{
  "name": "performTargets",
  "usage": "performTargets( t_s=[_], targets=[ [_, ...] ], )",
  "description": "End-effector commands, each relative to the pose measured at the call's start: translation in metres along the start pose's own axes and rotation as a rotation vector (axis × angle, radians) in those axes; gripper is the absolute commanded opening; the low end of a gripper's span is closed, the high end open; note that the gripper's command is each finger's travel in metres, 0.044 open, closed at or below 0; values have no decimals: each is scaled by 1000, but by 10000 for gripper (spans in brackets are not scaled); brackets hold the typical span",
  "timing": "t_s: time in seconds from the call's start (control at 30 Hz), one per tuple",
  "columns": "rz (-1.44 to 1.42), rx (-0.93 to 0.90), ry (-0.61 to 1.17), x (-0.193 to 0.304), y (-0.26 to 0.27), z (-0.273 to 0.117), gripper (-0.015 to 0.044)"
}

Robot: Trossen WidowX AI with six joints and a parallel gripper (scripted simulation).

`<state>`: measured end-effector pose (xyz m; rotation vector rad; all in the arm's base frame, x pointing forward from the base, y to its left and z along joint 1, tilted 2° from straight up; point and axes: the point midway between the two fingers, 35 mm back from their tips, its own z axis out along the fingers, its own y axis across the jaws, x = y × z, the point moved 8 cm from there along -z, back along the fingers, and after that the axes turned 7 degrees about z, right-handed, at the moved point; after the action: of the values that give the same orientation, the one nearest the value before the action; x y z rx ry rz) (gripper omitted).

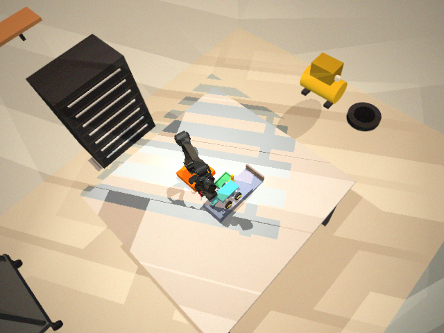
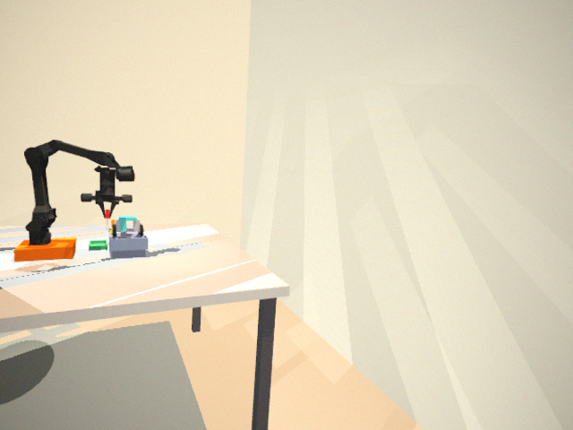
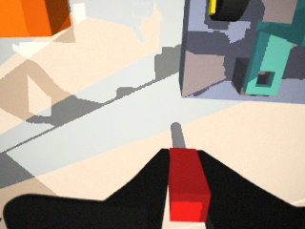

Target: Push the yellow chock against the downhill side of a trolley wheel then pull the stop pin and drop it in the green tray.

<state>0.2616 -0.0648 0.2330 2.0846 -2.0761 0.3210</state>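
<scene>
My gripper is shut on the red head of the stop pin. The pin's grey shaft points down, free of the trolley, over the area beside the ramp's uphill end. The teal trolley stands on the grey-blue ramp; the square hole in its end tab is empty. The yellow and orange chock shows at the trolley's downhill, tray-side corner; its contact with a wheel is hidden. The green tray lies between the arm's base and the ramp.
The orange base block carries the arm. A brown end board closes the ramp's downhill end. The trolley's near-side wheels stand along the ramp's outer edge. The black drawer cabinet is well away from the arm.
</scene>
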Motion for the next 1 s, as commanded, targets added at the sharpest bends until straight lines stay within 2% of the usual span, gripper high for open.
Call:
performTargets(
  t_s=[0.0,0.33,0.97],
  targets=[
    [-1,7,1,3,15,-1,0],
    [-1,6,0,-1,24,-2,0],
    [-1,6,-6,-71,29,-8,0]
  ],
)
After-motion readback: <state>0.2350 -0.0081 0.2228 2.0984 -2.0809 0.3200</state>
